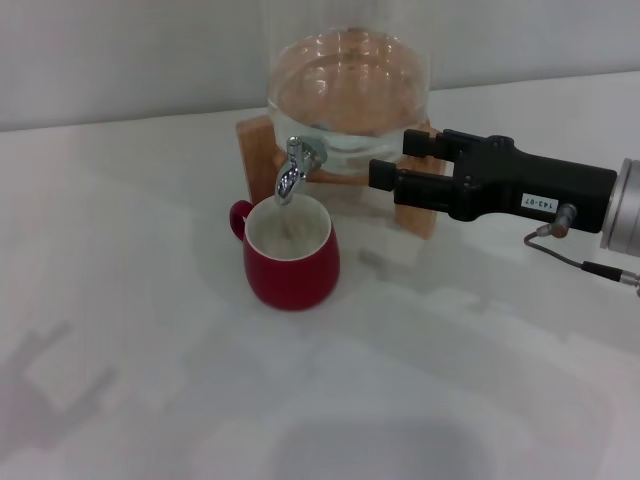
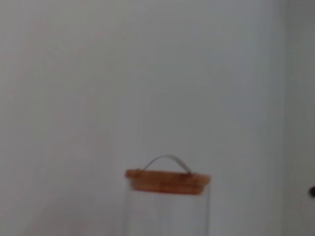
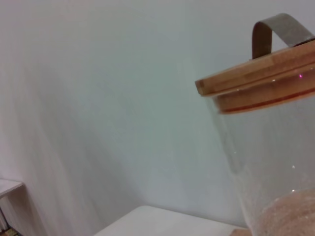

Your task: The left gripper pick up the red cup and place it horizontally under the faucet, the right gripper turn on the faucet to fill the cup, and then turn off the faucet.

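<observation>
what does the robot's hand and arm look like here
Only the right hand shows: long, black and boxy, with a small white label, a silver cylindrical wrist and a thin grey cable trailing from it. The left hand is out of view.

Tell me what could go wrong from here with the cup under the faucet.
The right gripper sits beside the faucet, close to the dispenser's wooden stand; a reach for the lever might bump the stand instead. The red cup stands free on the table, unheld, so a knock could shift it off the spout. If the faucet stays open too long, the small cup may overflow.
</observation>
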`<state>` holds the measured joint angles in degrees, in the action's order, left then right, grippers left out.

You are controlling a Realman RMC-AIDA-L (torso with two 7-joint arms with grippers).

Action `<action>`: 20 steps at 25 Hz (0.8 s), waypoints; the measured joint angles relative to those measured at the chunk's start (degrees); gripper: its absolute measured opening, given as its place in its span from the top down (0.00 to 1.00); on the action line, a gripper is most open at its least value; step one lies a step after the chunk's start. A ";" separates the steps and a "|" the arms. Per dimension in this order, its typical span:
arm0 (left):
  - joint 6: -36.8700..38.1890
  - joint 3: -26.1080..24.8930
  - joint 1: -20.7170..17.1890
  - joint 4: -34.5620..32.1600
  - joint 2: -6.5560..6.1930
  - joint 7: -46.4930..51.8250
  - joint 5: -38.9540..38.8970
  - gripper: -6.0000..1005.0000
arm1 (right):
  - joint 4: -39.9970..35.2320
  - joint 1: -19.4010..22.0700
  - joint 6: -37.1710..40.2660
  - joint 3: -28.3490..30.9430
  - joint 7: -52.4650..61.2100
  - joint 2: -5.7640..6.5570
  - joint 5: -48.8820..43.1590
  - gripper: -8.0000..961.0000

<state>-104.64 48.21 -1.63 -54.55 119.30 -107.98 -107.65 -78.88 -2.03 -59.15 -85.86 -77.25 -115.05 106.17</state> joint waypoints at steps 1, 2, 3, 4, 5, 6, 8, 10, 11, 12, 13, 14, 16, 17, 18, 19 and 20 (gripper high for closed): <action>-1.32 -0.50 -0.58 -0.48 -0.02 0.90 -0.35 0.12 | 0.01 0.09 0.00 0.01 0.00 0.00 -0.08 0.21; -2.38 -1.22 -1.12 -0.76 0.01 1.56 -0.75 0.12 | 0.03 0.09 0.00 0.02 0.00 0.00 -0.12 0.21; -3.53 -2.25 -1.77 -0.95 0.08 2.38 -1.28 0.12 | 0.09 0.07 -0.01 0.02 -0.01 -0.01 -0.15 0.21; -4.13 -3.00 -2.31 -0.95 0.15 2.85 -1.54 0.12 | 0.19 0.02 0.00 0.03 0.00 0.00 -0.19 0.21; -4.42 -4.19 -3.06 -0.89 0.21 3.42 -1.83 0.12 | 0.36 -0.08 0.00 0.03 0.00 0.00 -0.20 0.21; -4.44 -5.11 -3.71 -0.62 0.25 3.95 -2.01 0.12 | 0.54 -0.19 0.00 0.03 0.00 0.00 -0.21 0.21; -3.79 -6.47 -4.56 0.23 0.27 5.22 -2.20 0.12 | 0.89 -0.38 0.05 0.04 -0.01 -0.04 -0.22 0.21; -2.70 -7.37 -4.63 1.67 0.21 6.73 -2.34 0.12 | 1.22 -0.65 0.12 0.06 -0.04 -0.09 -0.24 0.21; -2.00 -7.86 -4.46 2.59 0.14 7.39 -2.31 0.12 | 1.35 -0.81 0.13 0.06 -0.06 -0.09 -0.27 0.21; -1.12 -8.24 -4.18 3.51 0.09 7.86 -2.08 0.12 | 1.45 -1.01 0.17 0.04 -0.07 -0.09 -0.28 0.21; -0.08 -8.51 -3.85 4.24 0.04 8.07 -1.69 0.12 | 1.62 -1.21 0.20 -0.01 -0.10 -0.09 -0.31 0.21; 0.89 -8.66 -3.57 4.77 0.00 8.21 -1.23 0.12 | 1.88 -1.47 0.22 -0.09 -0.19 -0.10 -0.32 0.21; 3.11 -8.70 -2.74 5.59 -0.03 8.29 0.33 0.12 | 2.54 -1.77 0.19 -0.23 -0.50 -0.09 -0.34 0.21; 3.92 -8.71 -2.33 5.81 -0.03 8.30 0.99 0.12 | 2.78 -1.83 0.16 -0.27 -0.70 -0.09 -0.34 0.21; 4.53 -8.69 -2.03 5.96 -0.02 8.30 1.42 0.12 | 2.88 -1.85 0.12 -0.34 -0.96 -0.09 -0.35 0.21; 5.00 -8.69 -1.73 6.23 -0.01 8.28 1.77 0.12 | 2.94 -1.86 0.03 -0.46 -1.36 -0.09 -0.35 0.21; 5.36 -8.70 -1.43 6.55 -0.01 8.23 2.02 0.12 | 2.96 -1.86 -0.08 -0.55 -1.72 -0.09 -0.35 0.21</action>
<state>-99.29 39.51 -3.05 -48.00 119.28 -99.74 -105.63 -75.92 -3.88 -59.23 -86.41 -78.97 -115.14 105.82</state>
